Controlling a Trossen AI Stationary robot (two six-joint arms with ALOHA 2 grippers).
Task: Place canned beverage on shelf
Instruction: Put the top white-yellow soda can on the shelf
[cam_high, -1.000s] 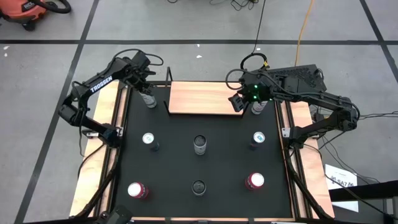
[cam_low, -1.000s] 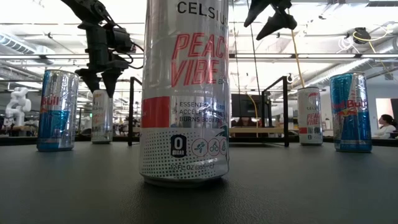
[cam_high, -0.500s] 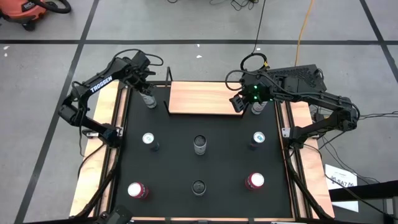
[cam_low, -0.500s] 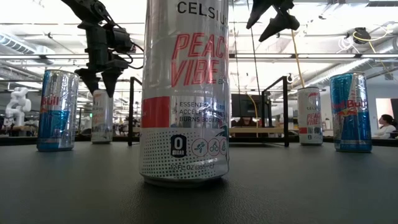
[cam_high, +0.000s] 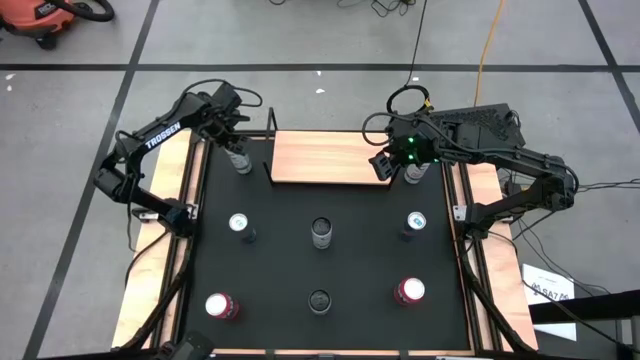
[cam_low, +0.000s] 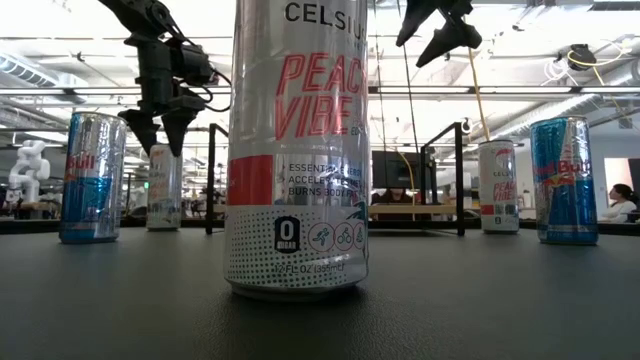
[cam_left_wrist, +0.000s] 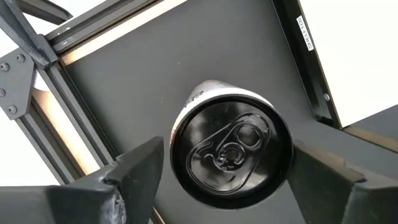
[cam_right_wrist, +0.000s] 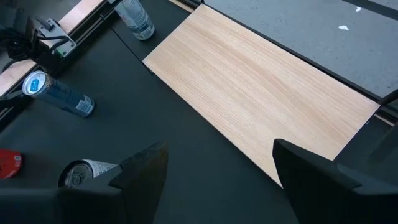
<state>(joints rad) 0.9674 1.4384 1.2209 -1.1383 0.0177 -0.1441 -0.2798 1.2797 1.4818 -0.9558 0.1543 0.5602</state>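
A silver Celsius can (cam_high: 240, 161) stands upright on the black tabletop at the far left, beside the shelf's left rail. My left gripper (cam_low: 160, 125) hangs open just above it. In the left wrist view its fingers stand on either side of the can's top (cam_left_wrist: 231, 149) without touching it. The shelf (cam_high: 325, 157), a light-wood board with black end rails, lies at the table's far middle. My right gripper (cam_high: 383, 165) is open and empty, high over the shelf's right end. A second Celsius can (cam_high: 413, 173) stands just to its right.
Several more cans stand on the black top: blue ones (cam_high: 240, 225) (cam_high: 415, 222), a middle one (cam_high: 321, 232), red-topped ones (cam_high: 221, 307) (cam_high: 409, 291), and one near the front (cam_high: 319, 300) that fills the low view (cam_low: 295, 150). Wooden strips and metal rails (cam_high: 462, 215) edge the table.
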